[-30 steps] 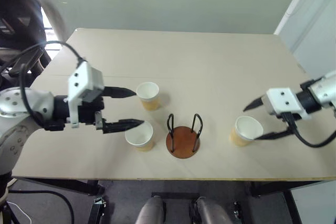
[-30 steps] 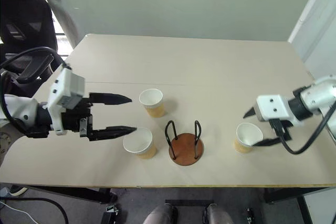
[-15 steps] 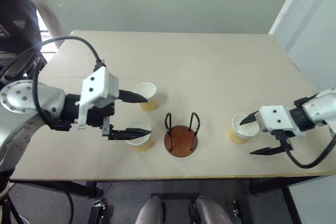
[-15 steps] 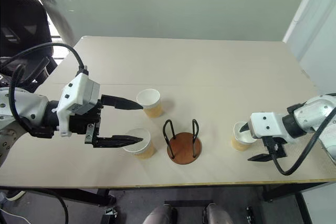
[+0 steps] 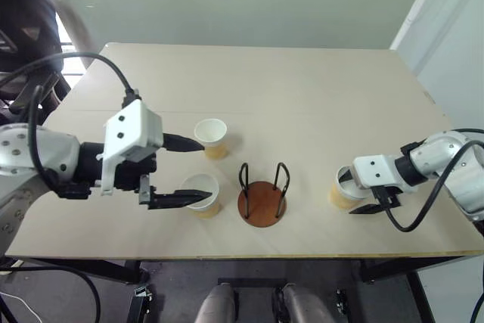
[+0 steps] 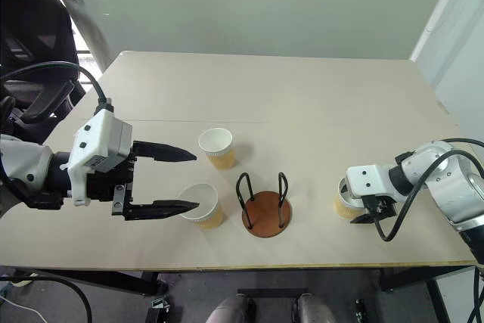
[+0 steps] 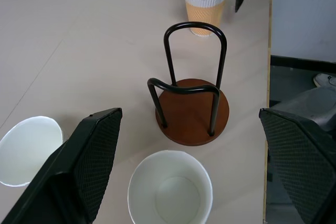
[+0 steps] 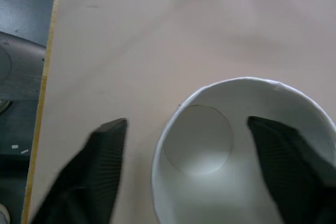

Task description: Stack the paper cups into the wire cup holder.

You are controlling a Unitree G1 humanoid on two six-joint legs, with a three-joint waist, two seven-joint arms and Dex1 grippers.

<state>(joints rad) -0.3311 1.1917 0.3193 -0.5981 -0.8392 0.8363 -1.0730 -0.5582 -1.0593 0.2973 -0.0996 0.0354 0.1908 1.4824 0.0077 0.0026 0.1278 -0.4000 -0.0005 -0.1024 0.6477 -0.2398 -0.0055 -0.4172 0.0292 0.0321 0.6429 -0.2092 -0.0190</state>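
Three tan paper cups stand upright on the table. The right cup (image 5: 336, 197) has my right gripper (image 5: 349, 193) lowered over it, open, one finger inside the cup (image 8: 199, 140) and the other outside its wall, near the table's front edge. My left gripper (image 5: 203, 171) hovers open at the left. Its near finger reaches over the near-left cup (image 5: 198, 196) and its far finger points at the far-left cup (image 5: 211, 138). The wire cup holder (image 5: 262, 209) stands empty between the near-left cup and the right cup, and appears past the near-left cup (image 7: 170, 195) in the left wrist view.
The beige table (image 5: 302, 96) stretches far behind the cups. Its front edge (image 5: 302, 256) runs close to the cups and the holder. A black chair (image 6: 30, 28) stands off the table's back-left corner. Black cables trail from both arms.
My right gripper has sunk onto the right cup, one finger now inside it, and its fingers have drawn closer together. The left gripper has stayed open over the left cups.
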